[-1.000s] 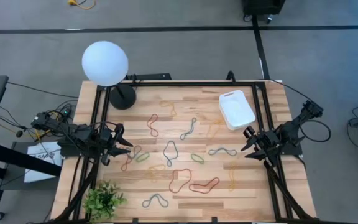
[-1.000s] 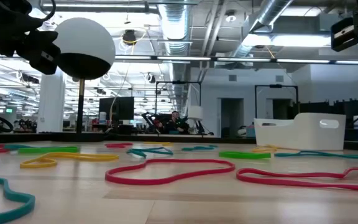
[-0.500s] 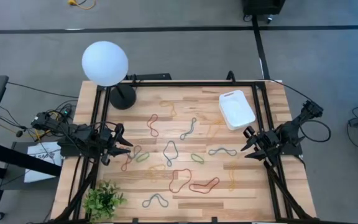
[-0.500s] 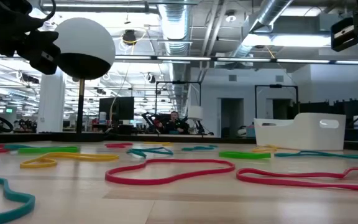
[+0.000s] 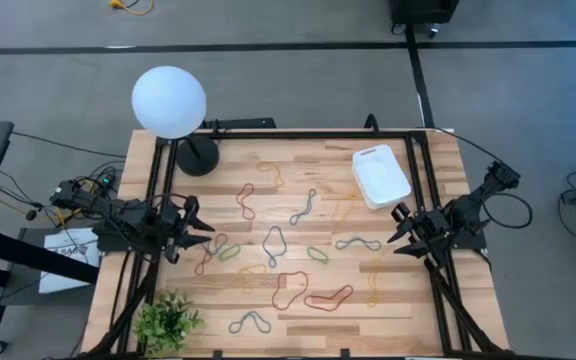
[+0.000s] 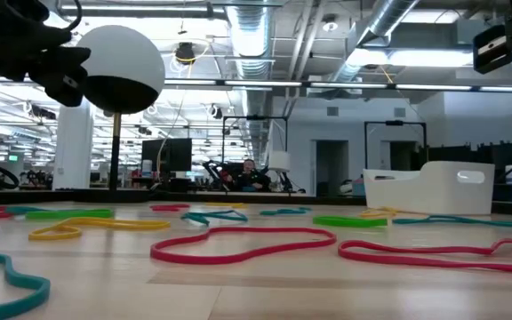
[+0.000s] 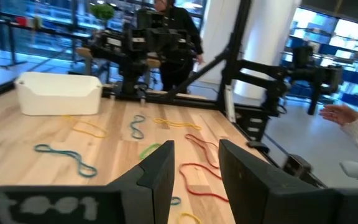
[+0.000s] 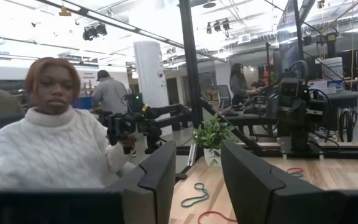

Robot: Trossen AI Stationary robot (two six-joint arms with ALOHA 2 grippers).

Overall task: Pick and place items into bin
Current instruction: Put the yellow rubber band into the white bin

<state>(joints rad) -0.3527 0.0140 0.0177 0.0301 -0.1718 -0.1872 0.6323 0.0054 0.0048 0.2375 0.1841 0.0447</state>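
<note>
Currently, your rubber-band loops (image 5: 273, 245) are lying scattered across the worktop's middle, the white bin (image 5: 381, 176) sitting near its far right corner. Left gripper (image 5: 200, 232) is hovering at the left edge, right gripper (image 5: 400, 228) at the right edge, both spread and empty.

Left gripper (image 5: 200, 231), right gripper (image 5: 399, 228): parted jaws, empty.

We count many thin rubber-band loops (image 5: 329, 298), red, green, yellow, grey-blue, lying flat and scattered mid-table. The white bin (image 5: 381, 176) sits upright near the far right corner.
</note>
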